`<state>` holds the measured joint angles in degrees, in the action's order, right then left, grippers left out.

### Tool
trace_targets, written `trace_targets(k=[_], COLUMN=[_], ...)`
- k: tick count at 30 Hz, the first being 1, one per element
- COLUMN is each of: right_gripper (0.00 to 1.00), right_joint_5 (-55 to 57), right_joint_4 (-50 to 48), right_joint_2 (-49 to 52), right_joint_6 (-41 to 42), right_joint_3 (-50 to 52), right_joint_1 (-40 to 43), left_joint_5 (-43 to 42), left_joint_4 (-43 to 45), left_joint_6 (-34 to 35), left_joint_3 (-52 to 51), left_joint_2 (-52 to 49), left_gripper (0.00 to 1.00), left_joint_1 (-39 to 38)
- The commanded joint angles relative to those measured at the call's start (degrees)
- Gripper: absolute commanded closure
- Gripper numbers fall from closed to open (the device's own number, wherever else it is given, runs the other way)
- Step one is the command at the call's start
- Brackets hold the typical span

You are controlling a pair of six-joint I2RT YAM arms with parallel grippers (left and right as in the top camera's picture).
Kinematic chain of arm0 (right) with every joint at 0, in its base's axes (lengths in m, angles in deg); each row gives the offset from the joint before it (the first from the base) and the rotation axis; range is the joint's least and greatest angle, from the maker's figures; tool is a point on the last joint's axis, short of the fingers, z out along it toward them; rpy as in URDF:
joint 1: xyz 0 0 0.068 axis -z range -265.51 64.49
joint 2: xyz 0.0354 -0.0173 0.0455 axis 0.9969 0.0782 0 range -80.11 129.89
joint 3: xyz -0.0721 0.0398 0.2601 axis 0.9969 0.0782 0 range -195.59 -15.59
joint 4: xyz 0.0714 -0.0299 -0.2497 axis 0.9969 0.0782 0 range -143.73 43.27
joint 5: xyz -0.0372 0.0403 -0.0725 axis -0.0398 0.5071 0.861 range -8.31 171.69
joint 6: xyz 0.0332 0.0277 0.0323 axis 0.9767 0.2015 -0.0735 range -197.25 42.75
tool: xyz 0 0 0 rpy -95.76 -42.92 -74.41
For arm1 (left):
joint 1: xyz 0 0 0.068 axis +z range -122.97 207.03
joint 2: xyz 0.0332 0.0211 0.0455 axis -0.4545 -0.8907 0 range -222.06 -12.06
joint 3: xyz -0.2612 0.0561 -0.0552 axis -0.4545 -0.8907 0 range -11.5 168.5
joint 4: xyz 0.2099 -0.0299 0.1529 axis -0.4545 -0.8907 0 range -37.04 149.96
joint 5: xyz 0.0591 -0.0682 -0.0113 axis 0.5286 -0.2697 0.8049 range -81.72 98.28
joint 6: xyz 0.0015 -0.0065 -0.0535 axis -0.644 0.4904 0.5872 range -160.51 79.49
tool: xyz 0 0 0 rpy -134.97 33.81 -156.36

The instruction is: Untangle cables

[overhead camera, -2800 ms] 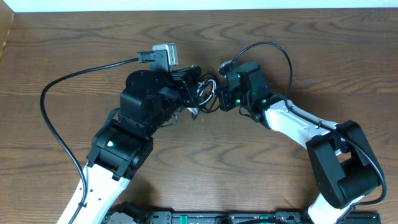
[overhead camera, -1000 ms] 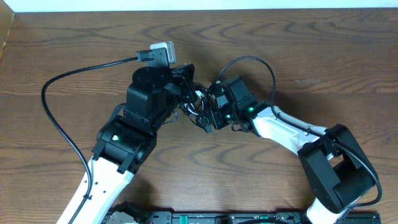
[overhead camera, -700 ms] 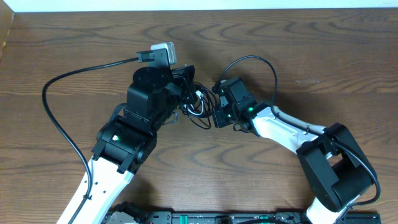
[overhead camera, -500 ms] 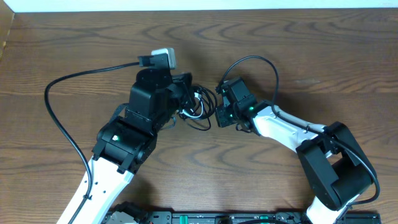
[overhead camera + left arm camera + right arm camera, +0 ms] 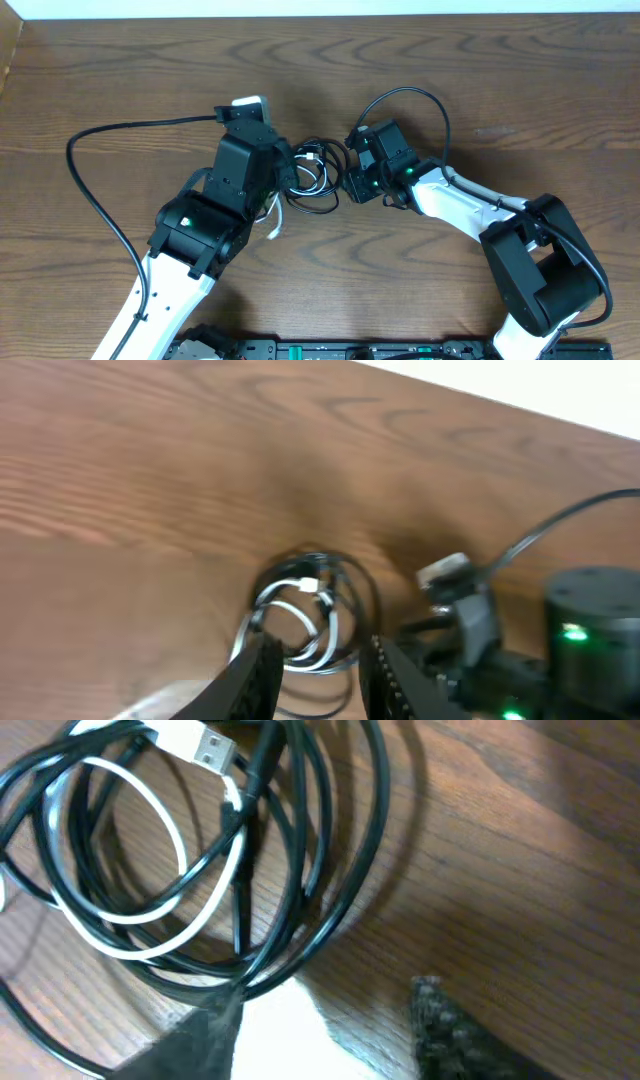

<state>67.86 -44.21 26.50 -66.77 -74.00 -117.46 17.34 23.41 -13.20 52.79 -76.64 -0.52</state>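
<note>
Cables (image 5: 316,177): black and white cords lay in one overlapping coil on the table (image 5: 520,90).
Left gripper (image 5: 320,678): high above the coil's edge, jaws narrowly parted, gap empty, seemingly nothing pinched.
Right gripper (image 5: 325,1035): just beside the coil's opposite edge, jaws apart, empty.
Progress: judged early; white loop was threaded among black loops, no cord separated.
Left to do: draw each cord clear of the coil.

Wooden table (image 5: 500,80); tangled black, white cables (image 5: 318,190) lying loose.
</note>
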Motion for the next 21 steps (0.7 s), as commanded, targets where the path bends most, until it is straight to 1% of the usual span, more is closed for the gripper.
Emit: trace_targets(k=[1, 3, 6, 11, 16, 21], right_gripper=[0.39, 0.34, 0.30, 0.29, 0.30, 0.30], right_joint_5=[-2.0, -2.0, -1.5, -1.1, 0.9, 3.3], right_joint_4=[-0.4, -0.9, -1.7, -3.0, -3.5, -3.4], right_joint_2=[0.8, 0.8, 0.8, 0.8, 1.2, 2.0], right_joint_6=[-2.0, -2.0, -2.0, -2.0, -4.3, -8.3], right_joint_3=[-0.1, -0.1, -0.1, -0.1, -0.1, -0.1], right_joint_1=[0.2, 0.4, 0.4, 0.4, 0.3, 0.3], left_joint_5=[4.5, 4.5, 4.5, 4.5, 4.5, 4.5], left_joint_4=[-1.0, -1.2, -1.4, -2.3, -2.4, -2.4], left_joint_6=[-0.9, -0.9, -0.9, -0.7, -0.5, -0.5], left_joint_3=[0.0, 0.0, -0.1, -0.2, -0.2, -0.2], left_joint_2=[0.2, 0.2, -0.3, -2.3, -4.2, -4.8], left_gripper=[0.69, 0.69, 0.69, 0.69, 0.69, 0.69], left_joint_1=[-0.1, -0.1, -0.1, -0.1, -0.1, -0.1])
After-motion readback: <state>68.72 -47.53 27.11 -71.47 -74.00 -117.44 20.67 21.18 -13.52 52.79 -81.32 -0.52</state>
